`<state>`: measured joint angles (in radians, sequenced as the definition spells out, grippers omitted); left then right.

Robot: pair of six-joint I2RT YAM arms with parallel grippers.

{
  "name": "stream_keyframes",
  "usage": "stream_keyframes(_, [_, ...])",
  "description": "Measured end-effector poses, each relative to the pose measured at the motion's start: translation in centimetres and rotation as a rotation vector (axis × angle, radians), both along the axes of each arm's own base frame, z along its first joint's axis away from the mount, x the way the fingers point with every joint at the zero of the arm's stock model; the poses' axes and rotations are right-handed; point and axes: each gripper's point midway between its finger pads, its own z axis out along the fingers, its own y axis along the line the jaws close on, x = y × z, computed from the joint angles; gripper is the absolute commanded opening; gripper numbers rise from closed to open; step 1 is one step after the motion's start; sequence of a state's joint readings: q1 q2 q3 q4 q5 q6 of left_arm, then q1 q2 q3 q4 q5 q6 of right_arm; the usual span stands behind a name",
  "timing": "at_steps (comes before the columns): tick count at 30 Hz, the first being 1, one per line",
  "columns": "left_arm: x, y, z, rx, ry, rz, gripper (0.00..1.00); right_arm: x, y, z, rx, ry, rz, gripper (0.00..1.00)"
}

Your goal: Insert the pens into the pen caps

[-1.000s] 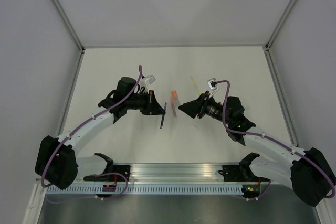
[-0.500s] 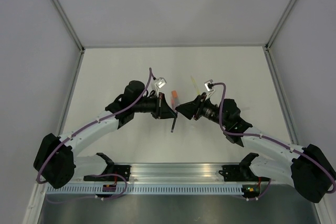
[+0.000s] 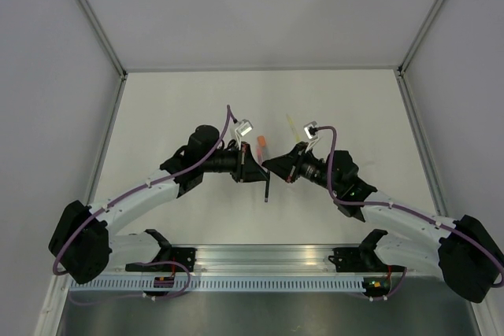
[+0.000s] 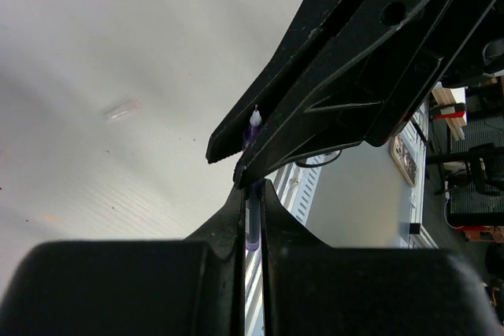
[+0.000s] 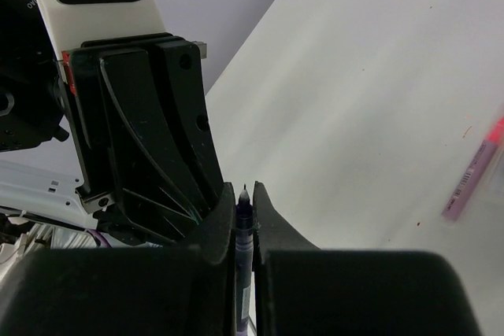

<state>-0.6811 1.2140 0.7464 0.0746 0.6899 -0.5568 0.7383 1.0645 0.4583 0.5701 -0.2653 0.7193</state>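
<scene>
Left gripper (image 3: pixel 260 175) fully closed on black pen (image 3: pixel 267 192), held aloft at centre. Right gripper (image 3: pixel 272 166) pinches same pen near tip, jaws nearly together. Likely 2-handed regrip to square pen for capping. Orange cap (image 3: pixel 261 144) lies just behind, untouched

Left wrist: two sets of fingers pinched on one pen.
Left fingers (image 4: pixel 224 230) sit at the bottom of frame, closed tight on the pen (image 4: pixel 252 230), which shows purplish in the slit between them. Right fingers (image 4: pixel 331 76) come in from upper right, tips clamped across the same pen just above, and its whitish tip pokes out past them. Pale table (image 4: pixel 118 29) behind. A small translucent piece (image 4: pixel 122 109) lies well apart to the left, too blurred to identify.
</scene>
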Motion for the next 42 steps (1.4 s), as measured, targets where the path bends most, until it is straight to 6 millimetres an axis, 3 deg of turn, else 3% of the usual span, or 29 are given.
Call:
stream_keyframes(4, [0.0,-0.1,0.3,-0.009,-0.007,-0.001,0.39,-0.1,0.0,0.3,0.011,0.003,-0.001,0.00])
stream_keyframes(5, [0.0,-0.1,0.4,-0.012,-0.010,-0.002,0.42,-0.1,-0.1,0.4,0.012,0.002,-0.002,0.00])
stream_keyframes(8, [-0.1,-0.1,0.8,-0.022,-0.016,-0.002,0.48,-0.2,-0.3,1.1,0.025,-0.012,-0.011,0.00])
stream_keyframes(15, [-0.6,-0.2,0.1,-0.025,-0.014,-0.019,0.49,-0.2,-0.7,2.3,0.051,-0.041,-0.027,0.00])
stream_keyframes(20, [-1.0,-0.7,-0.2,-0.029,-0.010,-0.047,0.46,-0.1,-0.7,2.3,0.053,-0.039,-0.031,0.00])
stream_keyframes(23, [-1.1,-1.1,-0.3,-0.035,-0.013,-0.060,0.38,-0.1,-0.8,2.3,0.053,-0.038,-0.037,0.00])
stream_keyframes(27, [-1.5,-1.6,-0.3,-0.046,-0.008,-0.079,0.05,0.0,-0.9,2.1,0.052,-0.033,-0.043,0.00])
stream_keyframes(30, [-1.6,-1.7,-0.2,-0.053,-0.014,-0.088,0.02,0.0,-0.9,2.0,0.054,-0.027,-0.045,0.19])
stream_keyframes(31, [-1.6,-1.8,-0.2,-0.053,-0.014,-0.088,0.02,0.0,-0.9,2.0,0.055,-0.029,-0.046,0.38])
stream_keyframes(34, [-1.5,-1.7,-0.4,-0.044,-0.011,-0.078,0.02,0.2,-1.0,1.8,0.034,-0.039,-0.056,0.53])
stream_keyframes(39, [0.1,-0.9,-2.1,0.055,0.005,0.008,0.02,1.0,-2.2,1.9,-0.067,-0.067,-0.116,0.59])
stream_keyframes(42, [1.8,-0.1,-2.9,0.121,0.004,0.082,0.02,2.2,-3.2,3.9,-0.119,-0.109,-0.182,0.60])
